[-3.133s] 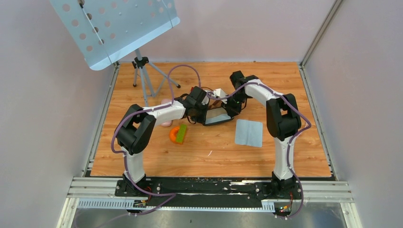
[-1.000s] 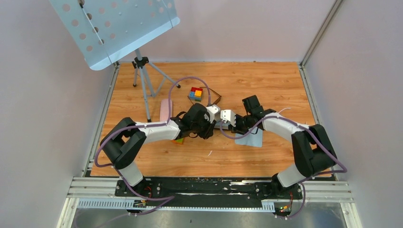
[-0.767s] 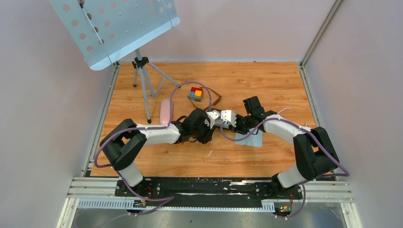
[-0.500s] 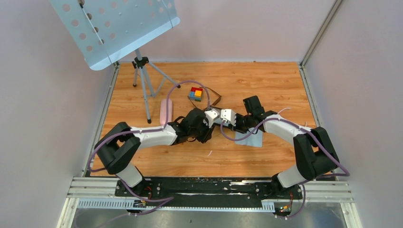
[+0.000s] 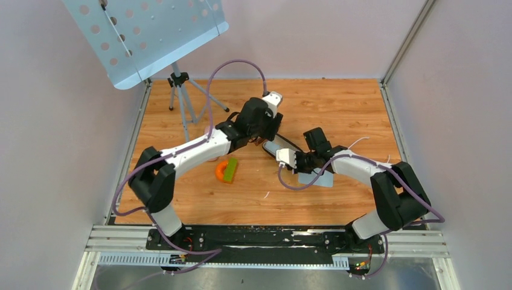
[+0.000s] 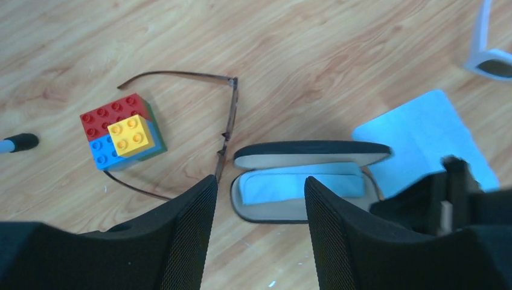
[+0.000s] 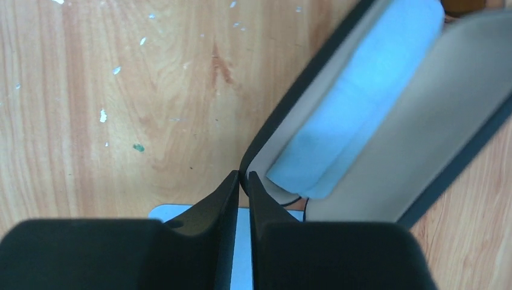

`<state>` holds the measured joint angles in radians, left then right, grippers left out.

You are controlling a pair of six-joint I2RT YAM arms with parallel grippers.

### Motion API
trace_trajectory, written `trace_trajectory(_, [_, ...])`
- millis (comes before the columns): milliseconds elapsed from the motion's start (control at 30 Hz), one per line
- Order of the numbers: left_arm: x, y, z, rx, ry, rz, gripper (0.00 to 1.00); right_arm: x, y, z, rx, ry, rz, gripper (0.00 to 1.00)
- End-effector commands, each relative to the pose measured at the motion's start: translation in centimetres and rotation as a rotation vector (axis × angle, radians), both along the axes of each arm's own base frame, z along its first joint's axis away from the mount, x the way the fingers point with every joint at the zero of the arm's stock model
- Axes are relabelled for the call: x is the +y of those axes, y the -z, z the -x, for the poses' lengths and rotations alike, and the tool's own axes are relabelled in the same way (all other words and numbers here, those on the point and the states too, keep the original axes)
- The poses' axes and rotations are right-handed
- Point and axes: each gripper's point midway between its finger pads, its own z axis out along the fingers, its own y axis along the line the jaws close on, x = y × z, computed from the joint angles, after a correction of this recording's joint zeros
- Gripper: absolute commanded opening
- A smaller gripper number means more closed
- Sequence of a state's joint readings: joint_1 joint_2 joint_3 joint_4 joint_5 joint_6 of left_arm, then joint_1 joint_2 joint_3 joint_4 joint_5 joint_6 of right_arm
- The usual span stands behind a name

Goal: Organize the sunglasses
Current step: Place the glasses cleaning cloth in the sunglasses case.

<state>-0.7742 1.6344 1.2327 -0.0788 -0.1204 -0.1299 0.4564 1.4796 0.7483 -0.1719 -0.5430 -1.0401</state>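
Holds the left tool (image 6: 259, 179) wide above the counter (image 6: 338, 54), with the sunglasses (image 6: 227, 124) unfolded just past its fingertips (beside toy bricks (image 6: 121, 139)); pinches the rim of the open black case (image 7: 386, 133) in the narrow right tool (image 7: 243, 175).

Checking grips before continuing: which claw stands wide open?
The left claw, jaws spread above the sunglasses and open black case; the right claw is closed on that case's rim.
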Motion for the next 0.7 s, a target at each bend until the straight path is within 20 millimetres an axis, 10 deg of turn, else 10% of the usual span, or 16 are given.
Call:
trace_trajectory(0, [0.5,4.2,-0.2,0.136,0.043,-0.165,0.59,-0.5,1.4,1.7,-0.085,-0.147,0.115,0.12])
trace_trajectory(667, [0.6,2.5,2.8,0.161,0.123,-0.025,0.59,-1.6,3.6,0.5,-0.571,-0.513,0.490,0.02])
